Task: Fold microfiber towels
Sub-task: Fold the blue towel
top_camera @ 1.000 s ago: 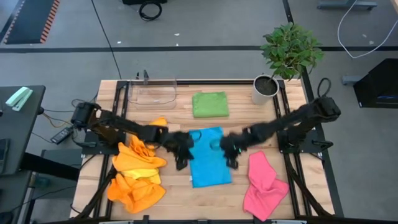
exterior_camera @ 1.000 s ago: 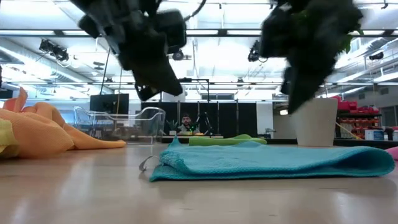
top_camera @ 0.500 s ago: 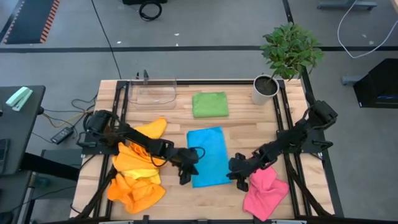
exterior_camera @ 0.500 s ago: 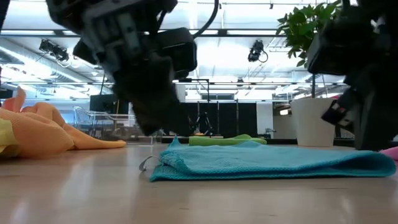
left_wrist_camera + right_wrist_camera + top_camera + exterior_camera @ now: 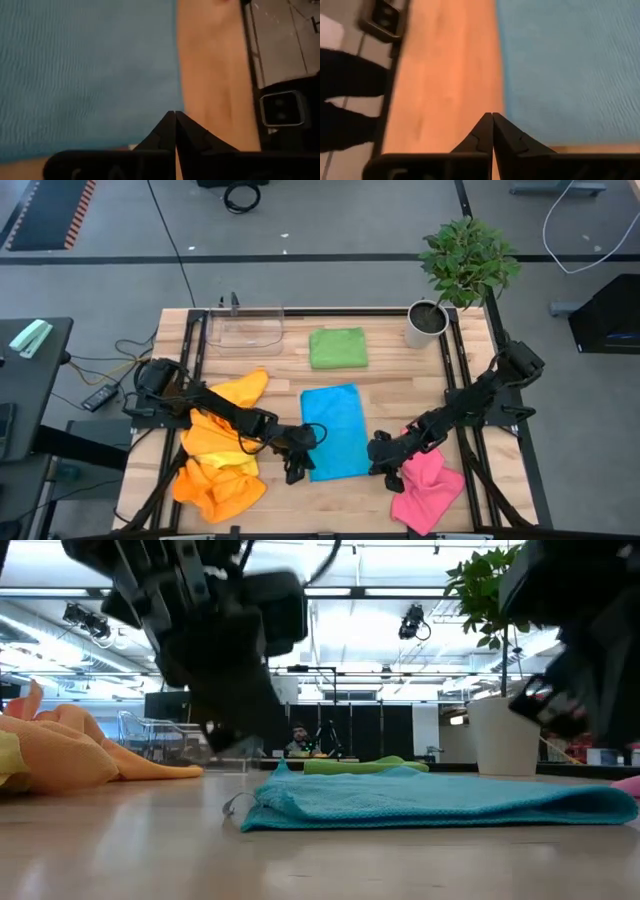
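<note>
A blue towel, folded to a long rectangle, lies flat in the middle of the table; it also shows in the low view. My left gripper hovers shut at the towel's near left corner, with its tips over the towel's edge in the left wrist view. My right gripper hovers shut at the near right corner, beside a crumpled pink towel. Both grippers are empty.
A folded green towel lies at the back. A heap of orange and yellow towels lies at the left. A clear plastic tray stands at the back left and a potted plant at the back right. Bare wood lies along the near edge.
Both grippers have gone from over the blue towel's side edges toward the table's near edge, the left to the towel's near left corner and the right to its near right corner. The towel lies as before.
</note>
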### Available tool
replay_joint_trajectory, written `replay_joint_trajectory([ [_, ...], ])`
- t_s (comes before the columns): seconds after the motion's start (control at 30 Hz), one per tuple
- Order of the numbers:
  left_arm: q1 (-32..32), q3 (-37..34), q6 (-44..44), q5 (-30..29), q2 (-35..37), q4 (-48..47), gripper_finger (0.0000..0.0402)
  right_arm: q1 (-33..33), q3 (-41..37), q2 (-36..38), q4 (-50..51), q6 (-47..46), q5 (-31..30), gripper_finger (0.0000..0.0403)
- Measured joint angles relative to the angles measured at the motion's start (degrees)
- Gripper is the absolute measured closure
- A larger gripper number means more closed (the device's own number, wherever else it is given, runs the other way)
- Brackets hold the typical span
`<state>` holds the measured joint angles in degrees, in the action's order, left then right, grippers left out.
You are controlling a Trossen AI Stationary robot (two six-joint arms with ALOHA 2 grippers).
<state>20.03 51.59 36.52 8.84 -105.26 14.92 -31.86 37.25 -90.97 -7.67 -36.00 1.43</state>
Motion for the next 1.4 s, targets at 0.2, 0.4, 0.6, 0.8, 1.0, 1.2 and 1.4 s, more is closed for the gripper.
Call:
replay_joint_trajectory([
  [0.2, 4.3, 2.3, -14.5, -3.2, 0.8, 0.1, 0.0386, -4.0, 0.8, 0.7, 0.5, 6.8, -5.8, 0.0371],
  [0.4, 7.0, 2.4, -27.0, -7.6, 0.7, -1.5, 0.0306, -8.0, 0.9, 0.7, 1.2, 12.9, -15.3, 0.0341],
  [0.6, 7.1, 2.4, -28.6, -9.3, -0.7, -1.8, 0.0207, -9.9, 0.8, 0.4, 1.8, 13.7, -19.7, 0.0273],
  [0.8, 7.5, 2.4, -32.7, -10.0, -3.7, -1.3, 0.0149, -10.0, 0.7, -2.0, 2.1, 16.2, -19.8, 0.0219],
  [1.0, 7.7, 2.4, -31.3, -10.4, -4.6, -1.1, 0.0154, -9.0, 0.7, -2.4, 2.0, 17.8, -21.3, 0.0215],
  [1.2, 7.8, 2.4, -31.2, -10.3, -4.6, -1.1, 0.0177, -8.8, 0.7, -2.5, 1.7, 17.3, -20.1, 0.0224],
  [1.4, 7.8, 2.4, -31.2, -10.4, -4.6, -1.2, 0.0191, -8.8, 0.7, -2.5, 1.7, 17.6, -20.0, 0.0226],
])
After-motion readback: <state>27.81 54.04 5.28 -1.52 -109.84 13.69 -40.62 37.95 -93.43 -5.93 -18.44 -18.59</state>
